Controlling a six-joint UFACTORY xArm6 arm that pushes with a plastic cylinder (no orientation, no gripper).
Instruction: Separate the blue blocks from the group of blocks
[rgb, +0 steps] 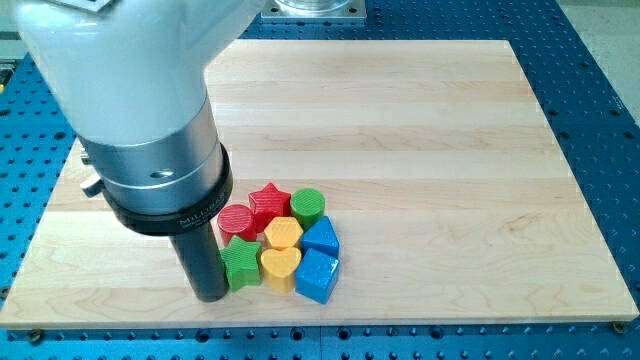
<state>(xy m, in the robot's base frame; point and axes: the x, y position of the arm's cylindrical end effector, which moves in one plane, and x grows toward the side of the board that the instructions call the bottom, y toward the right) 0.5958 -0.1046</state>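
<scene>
Several blocks sit packed together near the view's bottom, left of centre. Two blue blocks lie at the group's right: a blue triangular block (322, 237) and below it a blue cube-like block (317, 275). Beside them are a yellow hexagon (283, 233), a yellow heart (279, 267), a green star (240, 262), a red cylinder (236, 220), a red star (269, 201) and a green cylinder (307, 205). My tip (210, 294) rests on the board just left of the green star, close to or touching it, on the far side of the group from the blue blocks.
The wooden board (420, 140) lies on a blue perforated table (600, 80). The arm's large grey body (150, 120) covers the board's upper left part. The group lies near the board's bottom edge (320, 326).
</scene>
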